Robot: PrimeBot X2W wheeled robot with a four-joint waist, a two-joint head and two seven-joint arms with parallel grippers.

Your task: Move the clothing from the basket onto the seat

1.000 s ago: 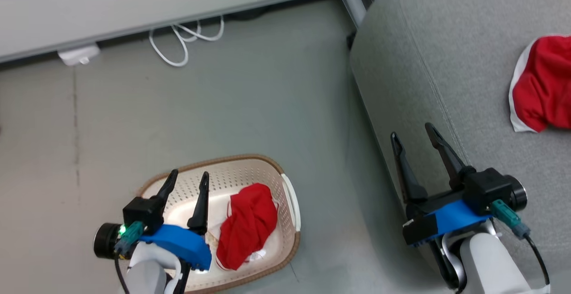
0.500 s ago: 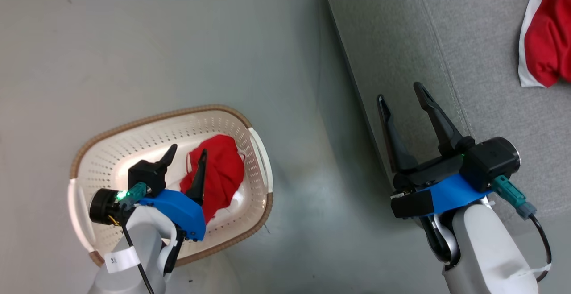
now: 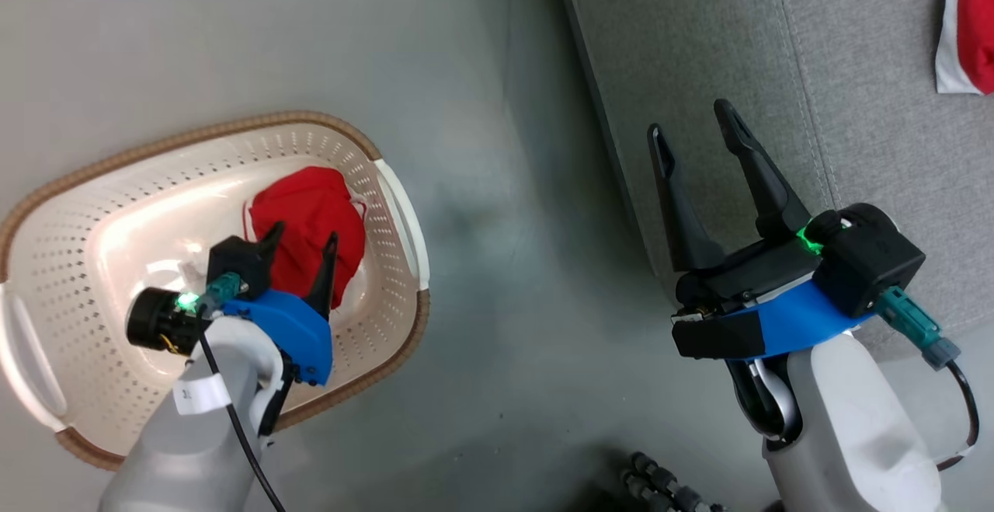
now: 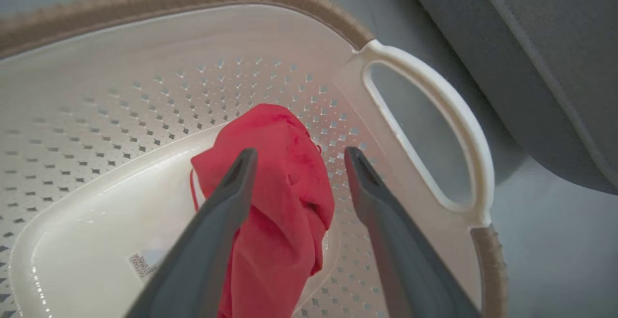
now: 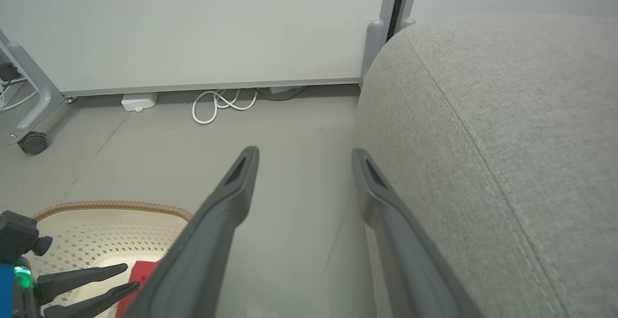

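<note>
Garment (image 3: pixel 974 30) on seat (image 3: pixel 699 30) cut off at right edge; label (image 4: pixel 144 266) on basket (image 4: pixel 145 43) floor too small, possibly printed text.

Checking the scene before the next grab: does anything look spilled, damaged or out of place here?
Nothing stands out. The basket sits upright on the floor with one crumpled red garment inside, under the open left gripper. A second red garment lies on the seat, where it belongs.
</note>
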